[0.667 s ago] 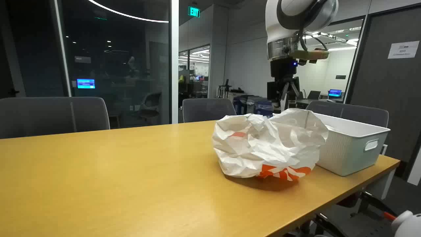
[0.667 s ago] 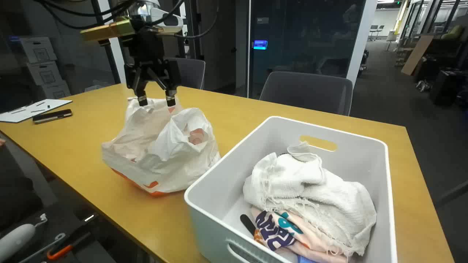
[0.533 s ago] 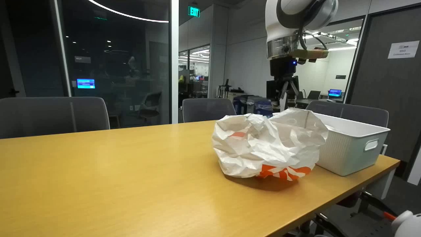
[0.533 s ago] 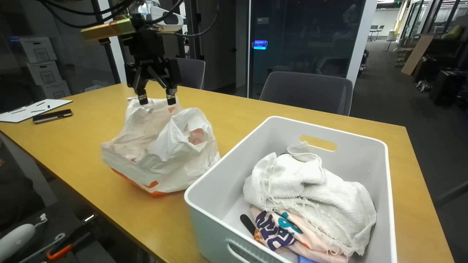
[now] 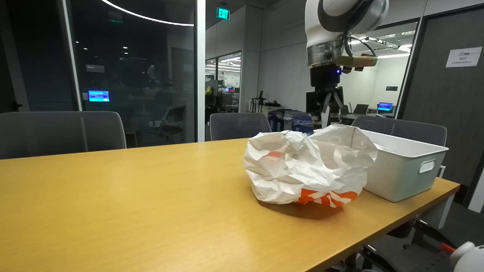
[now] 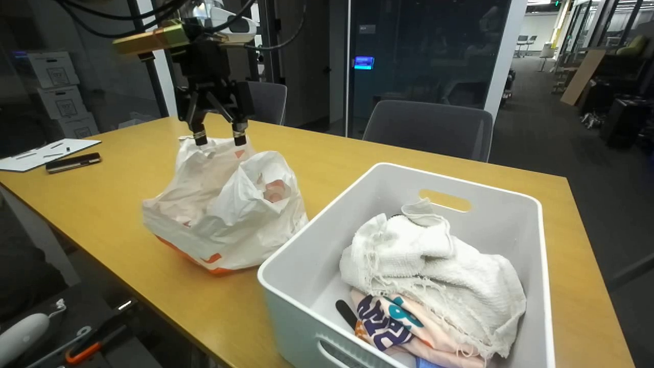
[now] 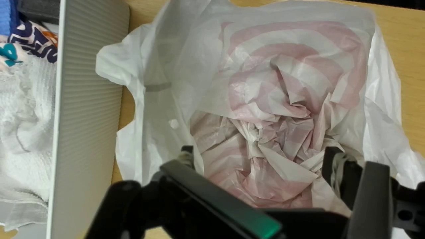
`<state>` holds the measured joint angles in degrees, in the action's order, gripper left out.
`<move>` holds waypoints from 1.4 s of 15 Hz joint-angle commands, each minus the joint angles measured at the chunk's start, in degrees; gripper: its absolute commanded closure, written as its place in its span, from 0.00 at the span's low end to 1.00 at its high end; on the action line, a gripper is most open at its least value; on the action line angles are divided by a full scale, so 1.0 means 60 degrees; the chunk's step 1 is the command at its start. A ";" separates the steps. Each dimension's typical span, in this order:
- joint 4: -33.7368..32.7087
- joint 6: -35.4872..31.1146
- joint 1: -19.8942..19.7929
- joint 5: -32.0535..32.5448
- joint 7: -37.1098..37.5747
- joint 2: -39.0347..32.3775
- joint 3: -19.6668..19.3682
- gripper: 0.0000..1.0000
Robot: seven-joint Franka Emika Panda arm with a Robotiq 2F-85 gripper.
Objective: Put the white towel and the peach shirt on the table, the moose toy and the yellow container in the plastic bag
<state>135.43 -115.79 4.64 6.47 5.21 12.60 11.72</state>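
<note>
The white plastic bag (image 6: 240, 220) with orange-red print rests crumpled on the table (image 5: 143, 204), its mouth facing up. My gripper (image 6: 220, 140) hangs open above it. In the wrist view the fingers (image 7: 342, 172) stand wide apart over the bag's interior (image 7: 265, 146), where only folded plastic shows. The white towel (image 6: 434, 260) lies bunched inside the white bin, partly over the peach shirt (image 6: 391, 324) with its navy and teal print. The moose toy and the yellow container are hidden or out of view.
The white bin (image 6: 301, 327) stands close beside the bag. Inside it a dark object (image 6: 346, 313) pokes out by the shirt. A black case (image 6: 74, 162) and white sheet (image 6: 41, 153) lie farther along the table. Chairs (image 5: 242, 126) line the far side.
My gripper has stayed still above the bag, its jaws still apart. The bag, the bin and the cloths have not moved.
</note>
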 commanded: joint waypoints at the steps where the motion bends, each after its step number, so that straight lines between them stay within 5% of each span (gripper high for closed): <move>1: -0.0014 0.0020 0.0176 0.0039 0.0035 -0.0011 -0.0167 0.00; 10: -0.0099 -0.0013 0.0087 0.0125 0.0138 0.0121 -0.0237 0.00; 17: -0.0343 -0.0339 -0.0862 0.0003 0.0027 0.1551 -0.1668 0.00; 21: -0.0326 -0.2001 -0.1505 0.0007 0.0009 0.1126 -0.2474 0.00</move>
<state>133.50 -120.55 -2.19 6.55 5.43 21.46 -0.96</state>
